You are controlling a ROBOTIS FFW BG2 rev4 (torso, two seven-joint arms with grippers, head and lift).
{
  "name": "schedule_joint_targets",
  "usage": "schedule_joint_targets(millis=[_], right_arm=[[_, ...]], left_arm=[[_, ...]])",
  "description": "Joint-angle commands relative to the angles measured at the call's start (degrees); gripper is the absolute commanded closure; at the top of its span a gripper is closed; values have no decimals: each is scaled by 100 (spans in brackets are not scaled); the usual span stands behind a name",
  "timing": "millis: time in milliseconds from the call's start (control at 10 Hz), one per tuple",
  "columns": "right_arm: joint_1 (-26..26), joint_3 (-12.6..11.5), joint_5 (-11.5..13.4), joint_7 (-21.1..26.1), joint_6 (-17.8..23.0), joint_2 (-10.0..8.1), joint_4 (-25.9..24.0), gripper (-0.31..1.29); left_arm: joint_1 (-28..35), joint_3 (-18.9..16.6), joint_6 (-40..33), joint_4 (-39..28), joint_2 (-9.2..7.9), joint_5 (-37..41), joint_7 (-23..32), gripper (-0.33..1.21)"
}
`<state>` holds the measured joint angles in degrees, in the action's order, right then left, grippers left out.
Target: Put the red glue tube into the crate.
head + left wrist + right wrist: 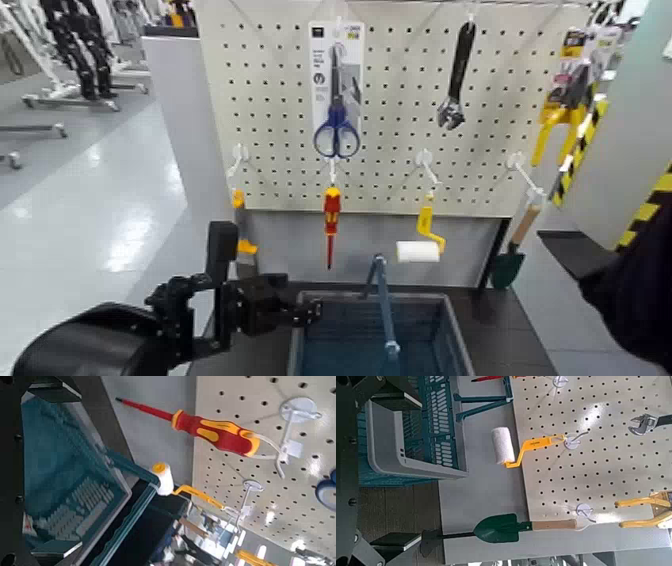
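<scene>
One crate (pixel 440 335) sits at the bottom centre of the head view, with one bar handle (pixel 383 305) across it. The pegboard (pixel 400 100) above carries one pair of blue scissors (pixel 337 125) in a pack, one wrench (pixel 457 75), one red-and-yellow screwdriver (pixel 331 222), one paint roller (pixel 420 245), one green trowel (pixel 512 255) and one yellow clamp (pixel 560 120) at the upper right. One small orange item (pixel 241 225) hangs at the left, too unclear to name.
</scene>
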<state>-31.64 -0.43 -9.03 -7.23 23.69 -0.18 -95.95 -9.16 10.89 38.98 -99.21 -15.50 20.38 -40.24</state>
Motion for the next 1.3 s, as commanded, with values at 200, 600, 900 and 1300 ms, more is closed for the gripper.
schedule_joint_targets(millis=[200,600,900,1300], right_arm=[[-18,-10,-2,3,30,782,-2,14],[-44,-28,-2,3,21,800,-11,14],[-132,-116,6,20,-32,817,-99,13],[-220,-133,138,214,-286,817,-266,11]], left_arm=[[1241,-483,-893,-1206,293,-1537,781,-8],[2796,-430,-3591,-1276,249,-1942,2952,-8],[3438,-245,-4777,-1127,170,-2144,4376,-7],[3631,-87,-4610,-1417,-76,-2073,4719,3]])
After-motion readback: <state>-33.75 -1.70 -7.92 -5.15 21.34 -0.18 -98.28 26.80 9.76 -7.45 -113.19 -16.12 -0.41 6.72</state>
